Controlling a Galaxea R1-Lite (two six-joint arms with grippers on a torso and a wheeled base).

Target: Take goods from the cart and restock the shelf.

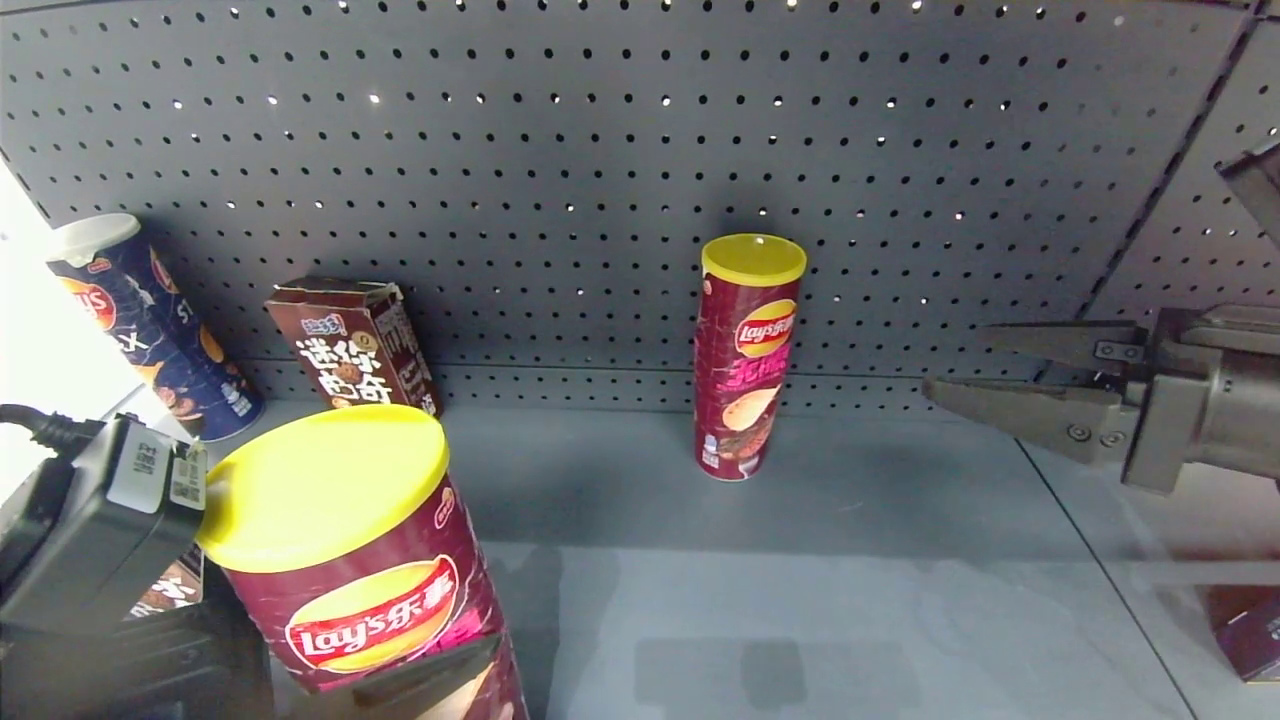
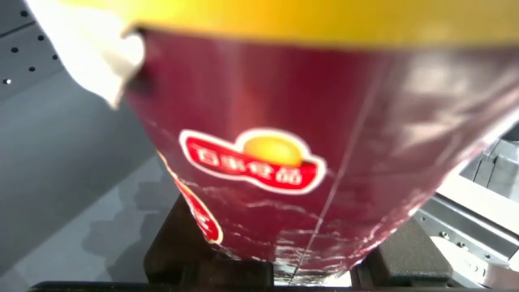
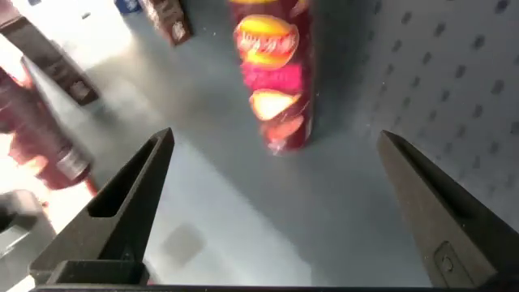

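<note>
A maroon chip can with a yellow lid (image 1: 350,560) is low on the left, over the shelf's front, with my left gripper (image 1: 425,678) shut on its lower body. In the left wrist view this can (image 2: 308,162) sits between the dark pads (image 2: 185,253). A second, matching can (image 1: 748,360) stands upright on the grey shelf (image 1: 850,600), near the pegboard back. My right gripper (image 1: 957,362) hovers open to the right of that can, apart from it, nothing between its fingers. From the right wrist the standing can (image 3: 272,73) lies beyond the gripper (image 3: 276,211).
A blue chip can (image 1: 150,320) and a brown box (image 1: 355,345) lean at the back left. The pegboard wall (image 1: 600,150) closes the rear. A dark package (image 1: 1245,630) lies at the lower right, past a seam in the shelf. Bare shelf floor lies between the two maroon cans.
</note>
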